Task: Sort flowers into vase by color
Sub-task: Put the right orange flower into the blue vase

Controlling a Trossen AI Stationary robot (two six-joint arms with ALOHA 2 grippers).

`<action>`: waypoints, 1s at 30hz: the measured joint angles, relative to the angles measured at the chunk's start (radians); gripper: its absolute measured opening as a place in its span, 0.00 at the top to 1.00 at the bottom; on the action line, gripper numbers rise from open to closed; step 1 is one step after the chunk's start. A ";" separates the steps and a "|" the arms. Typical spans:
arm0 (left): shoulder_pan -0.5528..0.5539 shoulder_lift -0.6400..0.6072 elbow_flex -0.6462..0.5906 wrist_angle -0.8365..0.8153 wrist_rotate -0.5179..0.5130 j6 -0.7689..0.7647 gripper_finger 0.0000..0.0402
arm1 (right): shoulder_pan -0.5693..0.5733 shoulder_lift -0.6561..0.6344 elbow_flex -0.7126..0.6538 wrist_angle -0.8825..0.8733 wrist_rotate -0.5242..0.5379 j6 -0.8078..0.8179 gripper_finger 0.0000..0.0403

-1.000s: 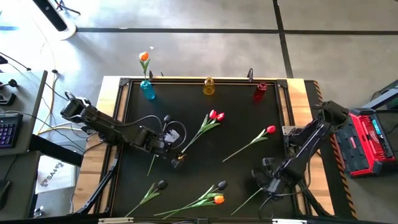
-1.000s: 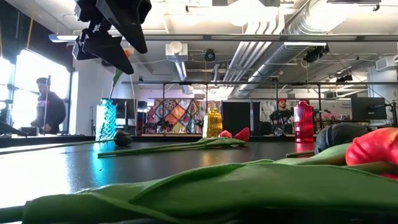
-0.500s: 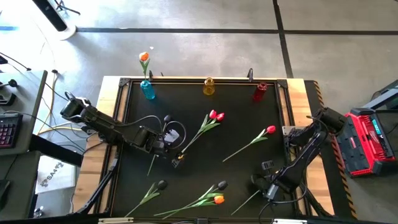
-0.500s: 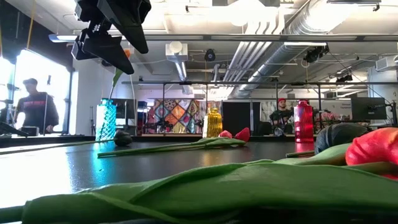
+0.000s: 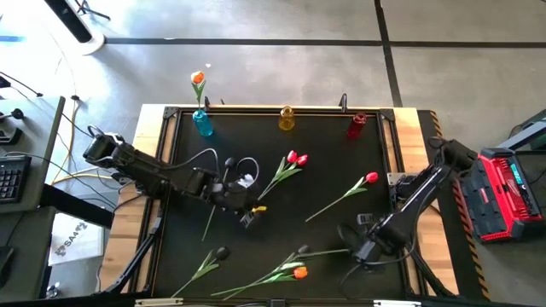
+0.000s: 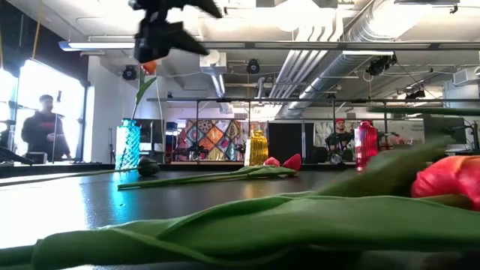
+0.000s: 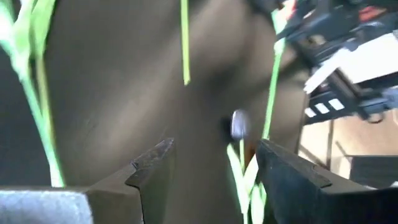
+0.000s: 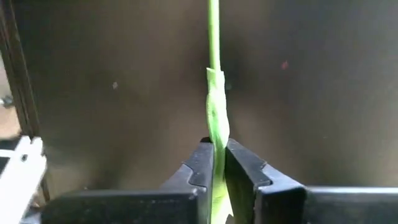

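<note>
**Right pincer has a stem by its leaves**

Where the right pincer (image 5: 365, 250) sits, near the front right corner of the counter (image 5: 337, 153), its two fingers (image 8: 200, 167) are squeezed almost together on a thin green stem (image 8: 214, 74). That stem runs straight out from the pincer, long and thin, toward the left. At its far end there is no flower head, only bare stem. So the pincer has the head end, and the tail lies far out to the side of it. To stand this flower in a vase, the arm will likely have to lift it and turn the stem to point down.

Over at the middle of the counter, a bit to the left, the left pincer (image 5: 248, 214) is wide open and holds nothing. It hangs over another green stem (image 5: 209, 223).

Other flowers lie flat: a red pair (image 5: 297, 159) in the middle, one red tulip (image 5: 371, 178) toward the right edge, an orange one (image 5: 299, 274) and a black one (image 5: 222, 253) by the front edge.

Along the back edge stand three vases: blue (image 5: 202, 124) at the left with an orange tulip (image 5: 198, 78) in it, yellow (image 5: 287, 118) in the middle, red (image 5: 357, 125) at the right. These are well apart from the held stem, and the right arm is the nearer one to the red vase.
</note>
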 joint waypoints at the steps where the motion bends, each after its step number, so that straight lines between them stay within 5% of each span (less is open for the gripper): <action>1: 0.002 0.000 0.000 0.017 0.001 0.023 0.47 | -0.017 -0.002 0.011 0.002 0.000 -0.006 0.96; 10: -0.006 0.000 0.000 0.077 -0.023 0.297 0.47 | -0.204 -0.020 0.096 0.110 -0.167 0.062 1.00; 20: -0.079 0.000 0.000 0.243 -0.098 0.766 0.47 | -0.423 -0.073 0.096 0.274 -0.381 0.162 1.00; 30: -0.056 0.000 0.000 0.250 -0.080 0.807 0.47 | -0.639 -0.067 0.097 0.546 -0.543 0.241 1.00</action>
